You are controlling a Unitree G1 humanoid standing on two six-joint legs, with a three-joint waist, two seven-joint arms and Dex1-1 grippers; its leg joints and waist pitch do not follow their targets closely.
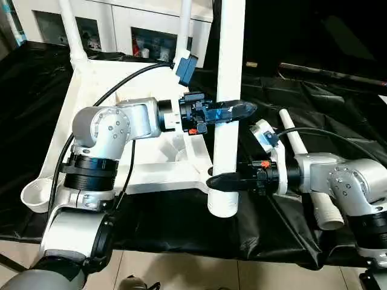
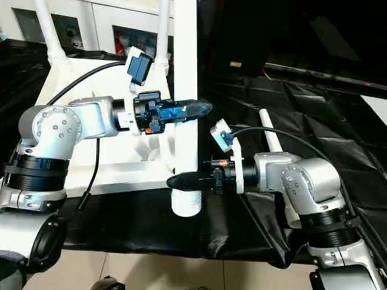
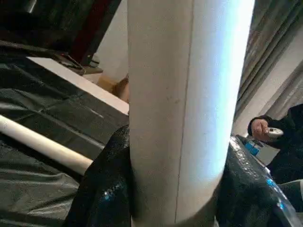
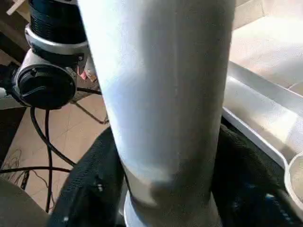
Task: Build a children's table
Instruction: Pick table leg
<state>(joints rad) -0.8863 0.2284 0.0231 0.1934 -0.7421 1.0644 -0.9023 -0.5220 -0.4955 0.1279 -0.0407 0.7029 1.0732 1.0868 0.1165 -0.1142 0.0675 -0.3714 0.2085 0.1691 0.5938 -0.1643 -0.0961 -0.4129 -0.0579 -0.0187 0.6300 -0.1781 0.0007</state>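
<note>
- The children's table (image 1: pixel 136 175) lies upside down on the black-cloth-covered work table (image 1: pixel 326 115), toward that table's left part and close to its near edge, ribbed underside up.
- Two white legs (image 1: pixel 71 30) stand up from the sockets at the upturned top's far corners.
- At the top's near left corner an empty round socket (image 1: pixel 35 194) points upward.
- A third leg (image 1: pixel 227 103) is held upright at the top's near right corner, its lower end in the air above the black cloth and its upper part running out of the head views.
- The left gripper (image 1: pixel 225 112) reaches in from the left and its two black fingers are clamped around this upright leg at mid height; the left wrist view shows the tube pressed between both fingers.
- The right gripper (image 2: pixel 181 180) reaches in from the right, lower down, near the leg's bottom end; its fingers sit on either side of the tube and appear closed on it in the right wrist view.
- A fourth leg (image 1: pixel 302 163) lies loose on the black cloth to the right of the upright one, behind the right arm, with one end pointing to the near edge.
- In the left wrist view, a person's hand (image 3: pixel 262 130) holding a small pale object shows beyond the work table's far side.
</note>
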